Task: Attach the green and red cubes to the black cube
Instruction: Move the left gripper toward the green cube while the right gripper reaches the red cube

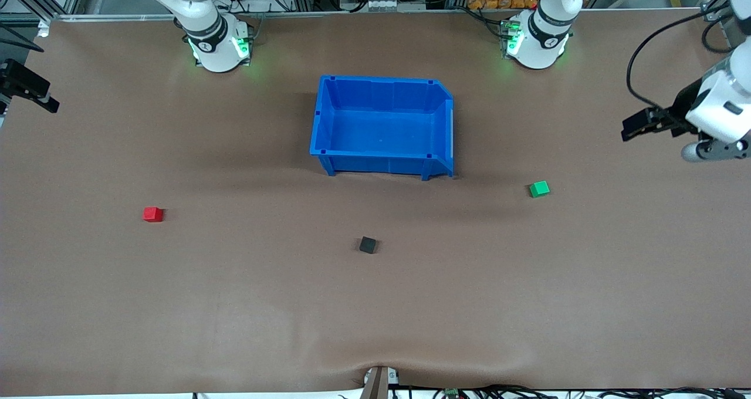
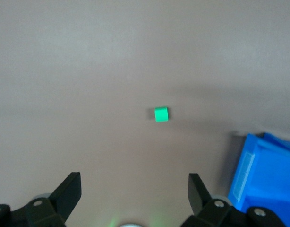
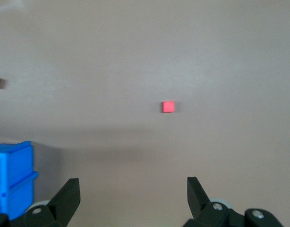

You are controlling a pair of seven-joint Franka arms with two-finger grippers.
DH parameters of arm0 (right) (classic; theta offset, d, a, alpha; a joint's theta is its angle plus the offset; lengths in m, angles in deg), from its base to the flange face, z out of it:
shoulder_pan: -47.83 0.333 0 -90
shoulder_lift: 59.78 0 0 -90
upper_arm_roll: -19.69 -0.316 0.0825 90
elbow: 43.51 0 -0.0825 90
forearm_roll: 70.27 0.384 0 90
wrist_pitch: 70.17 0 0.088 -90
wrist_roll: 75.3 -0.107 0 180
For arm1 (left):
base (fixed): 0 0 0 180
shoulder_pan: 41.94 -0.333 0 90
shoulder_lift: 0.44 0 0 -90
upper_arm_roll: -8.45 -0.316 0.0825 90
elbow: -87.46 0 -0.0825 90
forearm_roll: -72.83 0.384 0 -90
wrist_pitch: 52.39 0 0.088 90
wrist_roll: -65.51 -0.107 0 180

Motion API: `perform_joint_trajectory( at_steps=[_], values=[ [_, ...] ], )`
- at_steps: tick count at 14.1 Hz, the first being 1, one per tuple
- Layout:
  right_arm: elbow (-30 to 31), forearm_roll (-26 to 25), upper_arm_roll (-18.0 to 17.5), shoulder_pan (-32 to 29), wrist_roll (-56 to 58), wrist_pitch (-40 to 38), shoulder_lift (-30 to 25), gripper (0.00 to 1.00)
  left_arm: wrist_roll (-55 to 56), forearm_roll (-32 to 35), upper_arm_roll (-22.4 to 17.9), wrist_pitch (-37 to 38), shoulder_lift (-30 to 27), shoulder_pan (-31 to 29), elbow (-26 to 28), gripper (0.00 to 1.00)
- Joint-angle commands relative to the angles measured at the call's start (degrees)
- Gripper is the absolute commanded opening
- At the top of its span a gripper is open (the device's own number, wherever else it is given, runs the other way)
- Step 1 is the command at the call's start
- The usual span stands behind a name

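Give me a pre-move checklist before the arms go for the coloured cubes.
1. Left gripper open and empty, high over the left arm's end of the table: ok.
2. Right gripper open and empty, at the right arm's end: ok.
3. Green cube lies alone on the table, ahead of the left wrist camera: ok.
4. Red cube lies alone, ahead of the right wrist camera: ok.
5. Black cube sits between them, nearer the front camera than the blue bin, apart from both: ok.
6. Cubes attached: not ok, none joined yet.
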Motion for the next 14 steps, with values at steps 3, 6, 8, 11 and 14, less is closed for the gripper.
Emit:
perform_joint_trajectory(
  at_steps=[3,6,8,11,14],
  values=[
    [-4.77,-2.57,-2.53,-1.08,0.02,-4.01,6.1,1.0,-0.08,0.55,0.18,-14.75,-1.11,-0.57,12.52,1.0],
    [-7.74,-4.14,-2.61,-4.24,0.37,-5.61,16.55,1.0,0.0,0.37,0.27,-21.44,-0.75,-0.48,17.89,1.0],
    [-8.55,-6.51,-2.61,-6.53,5.53,-5.27,17.44,1.0,1.75,0.37,0.27,-22.69,0.82,-0.57,18.6,1.0],
    [-6.37,-5.82,-2.35,-10.21,7.93,-3.42,19.63,1.0,6.42,0.37,0.53,-24.78,3.55,-0.3,19.65,1.0],
    [-5.65,-2.57,-2.35,-12.86,8.11,-0.72,27.17,1.0,6.42,0.37,0.54,-30.05,5.65,-0.3,22.38,1.0]
  ],
)
